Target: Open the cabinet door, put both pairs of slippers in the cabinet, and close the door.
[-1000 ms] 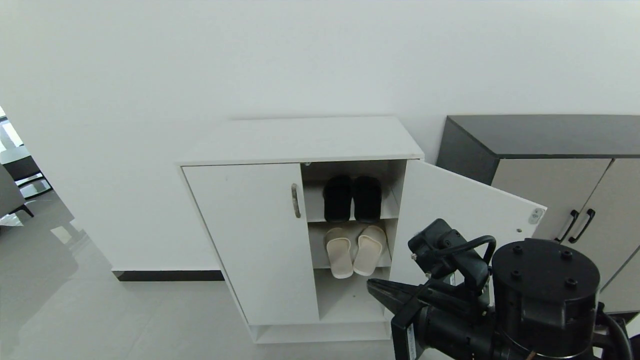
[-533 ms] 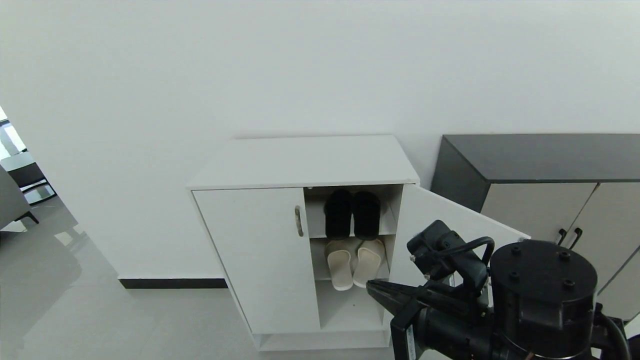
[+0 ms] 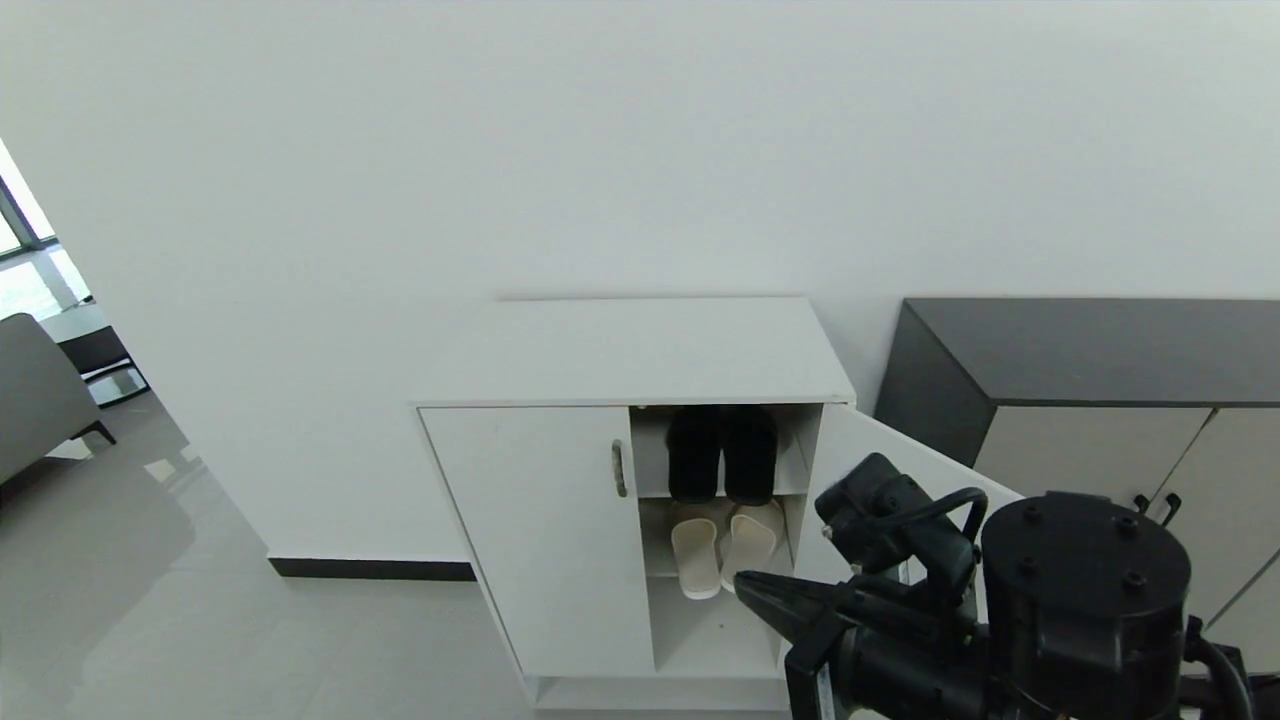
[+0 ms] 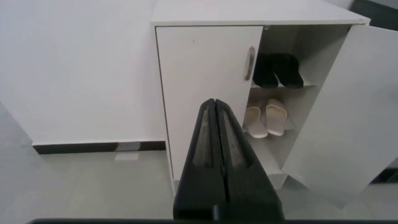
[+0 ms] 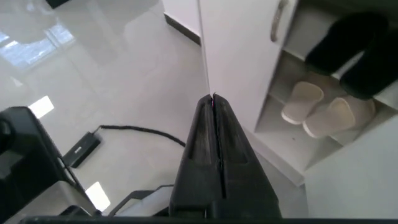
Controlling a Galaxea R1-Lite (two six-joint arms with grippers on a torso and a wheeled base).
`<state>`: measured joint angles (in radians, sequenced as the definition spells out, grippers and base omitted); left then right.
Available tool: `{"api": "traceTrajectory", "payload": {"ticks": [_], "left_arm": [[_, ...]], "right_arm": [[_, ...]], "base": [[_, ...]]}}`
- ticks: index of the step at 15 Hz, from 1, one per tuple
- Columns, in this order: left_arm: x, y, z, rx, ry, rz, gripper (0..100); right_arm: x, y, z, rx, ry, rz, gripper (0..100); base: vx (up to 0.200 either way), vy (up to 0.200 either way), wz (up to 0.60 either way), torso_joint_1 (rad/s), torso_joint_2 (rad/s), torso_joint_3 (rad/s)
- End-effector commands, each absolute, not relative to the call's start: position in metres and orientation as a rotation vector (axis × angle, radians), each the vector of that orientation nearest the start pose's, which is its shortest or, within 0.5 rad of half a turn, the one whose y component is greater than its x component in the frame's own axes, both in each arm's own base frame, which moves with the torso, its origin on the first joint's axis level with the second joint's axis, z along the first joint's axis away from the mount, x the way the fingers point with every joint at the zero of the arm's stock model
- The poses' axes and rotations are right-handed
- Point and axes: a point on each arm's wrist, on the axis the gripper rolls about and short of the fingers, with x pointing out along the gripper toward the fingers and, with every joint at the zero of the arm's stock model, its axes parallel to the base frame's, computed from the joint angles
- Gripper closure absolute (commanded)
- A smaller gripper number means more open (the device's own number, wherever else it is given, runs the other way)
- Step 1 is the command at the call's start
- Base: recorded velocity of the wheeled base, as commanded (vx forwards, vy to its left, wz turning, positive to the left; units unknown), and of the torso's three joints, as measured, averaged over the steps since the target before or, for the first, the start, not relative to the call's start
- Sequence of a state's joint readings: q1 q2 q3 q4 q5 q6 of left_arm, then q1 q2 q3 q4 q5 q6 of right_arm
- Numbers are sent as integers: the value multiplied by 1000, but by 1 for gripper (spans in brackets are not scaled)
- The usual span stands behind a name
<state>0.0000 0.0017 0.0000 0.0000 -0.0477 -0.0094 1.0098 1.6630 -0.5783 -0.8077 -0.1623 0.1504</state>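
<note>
The white cabinet (image 3: pixel 640 350) stands against the wall with its right door (image 3: pixel 850 450) swung open and its left door (image 3: pixel 540 530) shut. Black slippers (image 3: pixel 722 455) sit on the top shelf, and a beige pair (image 3: pixel 722 548) lies on the shelf below. My right gripper (image 3: pixel 742 583) is shut and empty, low in front of the open door. Its wrist view shows the shut gripper (image 5: pixel 213 98) near the beige slippers (image 5: pixel 323 109). My left gripper (image 4: pixel 216 102) is shut and empty, farther back, facing the cabinet's closed door (image 4: pixel 205 74) and the open door (image 4: pixel 348 112).
A dark-topped sideboard (image 3: pixel 1090 360) stands right of the cabinet, close behind the open door. A grey chair (image 3: pixel 35 400) is far left. A black cable (image 5: pixel 137 132) lies on the tiled floor. Open floor spreads left of the cabinet.
The head camera has shifted: the cabinet now sits lower, slightly right and smaller in the picture. The slippers have stayed on their shelves, and my right gripper keeps its place in the view.
</note>
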Motion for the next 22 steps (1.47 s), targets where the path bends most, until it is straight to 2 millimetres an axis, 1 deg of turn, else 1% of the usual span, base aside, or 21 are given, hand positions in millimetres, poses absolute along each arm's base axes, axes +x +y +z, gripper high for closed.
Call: {"api": "traceTrajectory", "payload": {"ticks": [1, 5, 6, 11, 18, 22], "left_arm": [[-23, -1, 76, -9, 2, -48, 100], [-23, -1, 76, -9, 2, -48, 100], [-23, -1, 76, -9, 2, -48, 100], [-23, -1, 76, -9, 2, -48, 100], [-23, -1, 76, -9, 2, -48, 100], [-23, -1, 76, -9, 2, -48, 100]], "right_arm": [[151, 232, 148, -25, 309, 816, 100], [152, 232, 147, -20, 298, 816, 100], [153, 232, 146, -22, 302, 814, 100], [154, 234, 142, -30, 312, 813, 100], [155, 234, 141, -45, 312, 813, 100], [157, 237, 137, -42, 303, 810, 100]], "base": [[0, 0, 0, 0, 0, 0], [0, 0, 0, 0, 0, 0], [0, 0, -600, 2, -2, 2], [0, 0, 0, -76, 163, 88], [0, 0, 0, 0, 0, 0], [0, 0, 0, 0, 0, 0]]}}
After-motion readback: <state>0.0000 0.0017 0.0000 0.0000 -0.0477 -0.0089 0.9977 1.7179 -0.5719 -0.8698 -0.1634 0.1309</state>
